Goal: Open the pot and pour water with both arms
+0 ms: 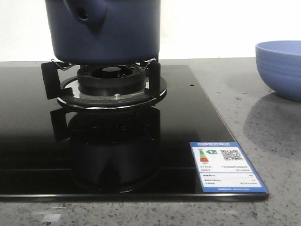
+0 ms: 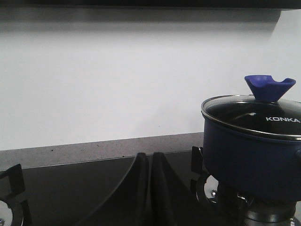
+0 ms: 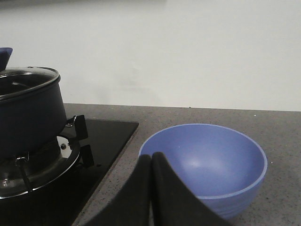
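Observation:
The dark navy pot [image 1: 108, 30] stands on the gas burner [image 1: 112, 84] at the back of the black glass hob, its stubby hollow handle [image 1: 83, 14] facing the front view. In the left wrist view the pot [image 2: 249, 155] carries a glass lid [image 2: 256, 115] with a blue knob [image 2: 269, 87]. It also shows in the right wrist view [image 3: 28, 117]. My left gripper [image 2: 149, 157] is shut and empty, apart from the pot to its side. My right gripper [image 3: 151, 160] is shut and empty, just before the periwinkle bowl [image 3: 207, 165].
The periwinkle bowl [image 1: 281, 68] sits on the grey speckled counter [image 1: 263, 122] right of the hob [image 1: 94, 150]. A blue-and-white energy label [image 1: 225, 167] is stuck on the hob's front right corner. A second burner's pan support [image 2: 11, 188] shows in the left wrist view. A white wall stands behind.

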